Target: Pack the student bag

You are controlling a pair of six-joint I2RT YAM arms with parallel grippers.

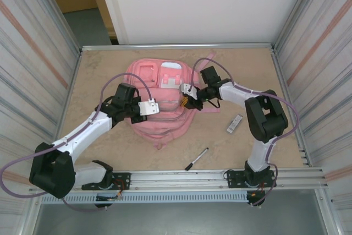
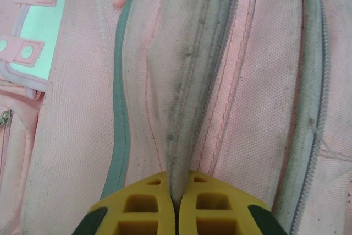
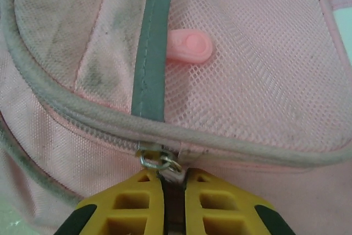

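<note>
Bag (image 1: 165, 127) is laid flat at the centre of the table (image 1: 99, 75), between the arms. A fold (image 2: 177, 136) is pinched by the left gripper (image 2: 175, 205). The zip pull (image 3: 160, 162) is clamped by the right gripper (image 3: 174, 185), with the zip running crosswise.

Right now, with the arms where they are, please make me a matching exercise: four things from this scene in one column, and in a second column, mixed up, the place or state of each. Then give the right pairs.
Things
1. left fingers
2. right fingers
3. pen
4. student bag

Places or states
A. lying on the bare table, close to its near edge
B. shut on a metal zip pull
C. spread across the middle of the table
D. shut on a grey-edged fold of fabric

Pairs: 1-D, 2-B, 3-A, 4-C
</note>
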